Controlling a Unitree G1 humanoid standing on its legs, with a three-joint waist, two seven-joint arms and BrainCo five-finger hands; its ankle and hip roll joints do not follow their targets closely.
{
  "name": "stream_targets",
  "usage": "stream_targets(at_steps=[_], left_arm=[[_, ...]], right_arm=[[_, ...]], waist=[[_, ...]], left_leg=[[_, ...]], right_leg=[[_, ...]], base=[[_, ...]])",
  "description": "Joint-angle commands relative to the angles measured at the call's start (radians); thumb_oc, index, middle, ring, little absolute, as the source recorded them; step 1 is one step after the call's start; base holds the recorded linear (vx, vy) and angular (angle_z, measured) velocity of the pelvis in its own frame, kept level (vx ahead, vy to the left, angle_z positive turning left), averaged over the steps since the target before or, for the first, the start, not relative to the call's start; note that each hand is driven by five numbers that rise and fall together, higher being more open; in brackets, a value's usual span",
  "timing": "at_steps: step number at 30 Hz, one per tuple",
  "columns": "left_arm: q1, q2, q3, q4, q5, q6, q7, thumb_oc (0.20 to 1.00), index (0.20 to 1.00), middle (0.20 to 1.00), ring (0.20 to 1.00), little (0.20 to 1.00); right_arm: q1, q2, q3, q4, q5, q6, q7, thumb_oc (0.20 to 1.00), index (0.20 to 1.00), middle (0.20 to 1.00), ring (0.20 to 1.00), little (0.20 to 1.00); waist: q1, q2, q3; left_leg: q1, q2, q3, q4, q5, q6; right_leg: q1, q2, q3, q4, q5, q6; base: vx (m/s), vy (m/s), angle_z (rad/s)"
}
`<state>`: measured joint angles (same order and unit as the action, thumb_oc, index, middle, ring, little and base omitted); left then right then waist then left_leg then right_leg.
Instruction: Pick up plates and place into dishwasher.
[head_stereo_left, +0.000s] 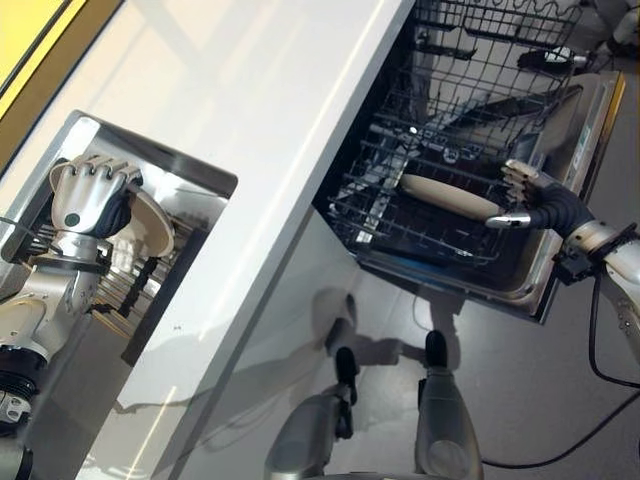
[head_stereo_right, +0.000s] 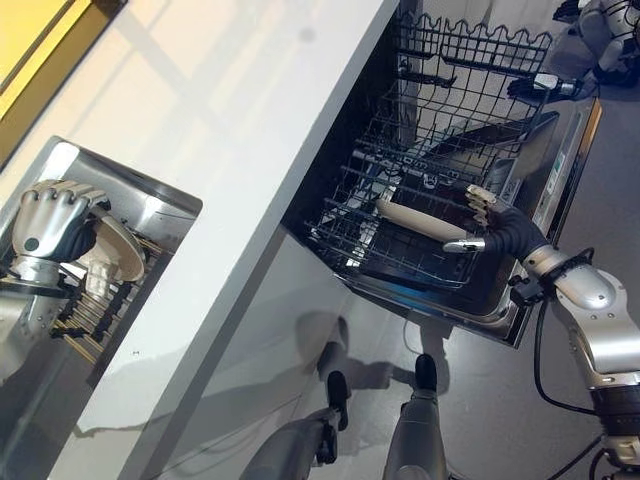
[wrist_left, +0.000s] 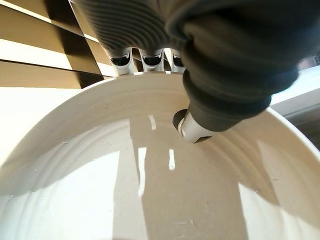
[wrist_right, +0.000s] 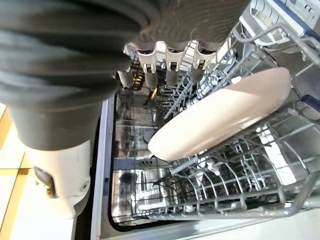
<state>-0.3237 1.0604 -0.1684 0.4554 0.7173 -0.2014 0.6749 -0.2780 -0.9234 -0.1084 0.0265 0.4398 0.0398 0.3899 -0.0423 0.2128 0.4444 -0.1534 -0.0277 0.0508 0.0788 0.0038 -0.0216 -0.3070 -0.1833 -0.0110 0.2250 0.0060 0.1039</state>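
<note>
White counter (head_stereo_left: 250, 200) runs diagonally through the scene; steel sink (head_stereo_left: 185, 175) cut into it on the robot's left, open dishwasher (head_stereo_left: 560, 250) under its near edge on the right, lower rack (head_stereo_left: 440, 215) pulled out over the door.

Sink: dark drying rack (head_stereo_left: 125, 290) holds the dishes upright. Left hand (head_stereo_left: 90, 195) is down in the sink, fingers curled over the rim of a white plate (head_stereo_left: 150, 225), thumb pressed on its inner face, as the left wrist view shows. Pinch on the rim suits lifting it straight up out of the slots. Lift looks barely begun, though whether the plate is clear of the tines is hard to tell.

Dishwasher: cream plate (head_stereo_left: 450, 197) stands on edge between the rack tines, leaning a little. Right hand (head_stereo_left: 520, 195) is just beside its near edge, fingers spread and relaxed, not closed on it. Judged already loaded and released.
</note>
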Motion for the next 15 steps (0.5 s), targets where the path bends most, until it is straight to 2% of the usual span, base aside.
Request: stream_targets(at_steps=[1, 3, 9, 13, 15], left_arm=[[0.074, 0.001, 0.027, 0.044, -0.013, 0.074, 0.053, 0.2, 0.2, 0.2, 0.2, 0.2], [0.082, -0.001, 0.057, 0.05, -0.046, 0.148, 0.148, 0.2, 0.2, 0.2, 0.2, 0.2], [0.105, -0.075, 0.195, 0.076, -0.058, 0.217, 0.389, 0.2, 0.2, 0.2, 0.2, 0.2], [0.1, -0.105, 0.235, 0.072, -0.052, 0.24, 0.446, 0.2, 0.2, 0.2, 0.2, 0.2], [0.085, -0.126, 0.254, 0.069, -0.076, 0.286, 0.506, 0.2, 0.2, 0.2, 0.2, 0.2]], right_arm=[[0.0, -0.021, -0.039, -0.051, 0.025, -0.026, -0.003, 1.0, 1.0, 1.0, 1.0, 1.0], [0.011, -0.014, -0.041, -0.054, 0.025, -0.031, -0.007, 1.0, 1.0, 1.0, 1.0, 1.0], [0.058, 0.019, -0.067, -0.06, 0.016, -0.047, -0.007, 1.0, 1.0, 1.0, 1.0, 1.0], [0.055, 0.029, -0.062, -0.063, 0.014, -0.033, -0.008, 1.0, 1.0, 1.0, 1.0, 1.0], [0.051, 0.032, -0.056, -0.072, 0.016, -0.02, -0.009, 1.0, 1.0, 1.0, 1.0, 1.0]], waist=[[0.004, -0.079, -0.072], [0.008, -0.085, -0.079], [0.021, -0.108, -0.105], [0.023, -0.115, -0.121], [0.021, -0.121, -0.134]], left_leg=[[-0.05, -0.035, -0.041, 0.024, 0.012, -0.009], [-0.044, -0.034, -0.043, 0.021, 0.011, -0.009], [-0.02, -0.033, -0.053, 0.014, 0.007, -0.008], [-0.009, -0.029, -0.056, 0.009, 0.005, -0.009], [-0.004, -0.027, -0.056, 0.004, 0.004, -0.011]], right_leg=[[0.027, -0.068, -0.031, -0.036, 0.019, 0.023], [0.035, -0.068, -0.036, -0.038, 0.015, 0.023], [0.061, -0.072, -0.053, -0.035, 0.004, 0.02], [0.067, -0.071, -0.055, -0.032, -0.001, 0.018], [0.067, -0.067, -0.051, -0.032, -0.004, 0.017]], base=[[-0.02, -0.004, -0.04], [0.0, 0.0, 0.0], [0.01, -0.007, 0.02], [0.03, -0.002, 0.11], [0.0, 0.0, 0.0]])
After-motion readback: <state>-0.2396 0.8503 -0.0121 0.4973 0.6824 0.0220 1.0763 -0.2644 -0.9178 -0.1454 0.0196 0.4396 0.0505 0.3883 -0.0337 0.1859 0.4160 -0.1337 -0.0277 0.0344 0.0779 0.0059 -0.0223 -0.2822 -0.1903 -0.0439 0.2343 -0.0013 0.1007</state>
